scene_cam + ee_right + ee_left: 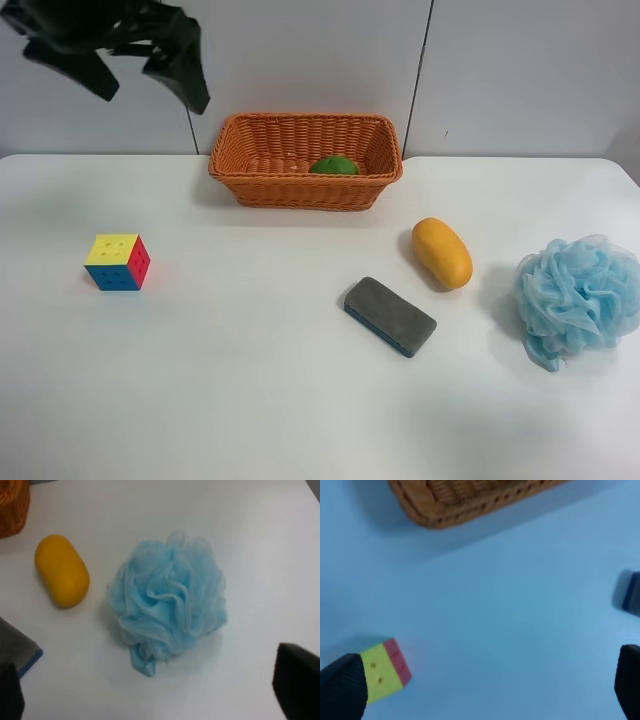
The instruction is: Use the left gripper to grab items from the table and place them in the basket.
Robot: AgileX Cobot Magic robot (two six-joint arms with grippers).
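My left gripper (150, 92) hangs open and empty high above the table's (250, 390) far left, left of the wicker basket (300, 192). A round green fruit (333, 166) lies in the basket. The colourful puzzle cube (118, 262) sits on the table's left, and in the left wrist view (385, 672) it lies beside one fingertip (342, 687). The yellow-orange mango (442, 252), the grey eraser block (390, 315) and the blue mesh puff (578, 298) lie on the right. My right gripper (155, 690) is open above the puff (170, 597).
The basket stands at the table's far middle against a grey wall and its rim shows in the left wrist view (450, 510). The mango (62, 570) and an eraser corner (17, 647) lie next to the puff.
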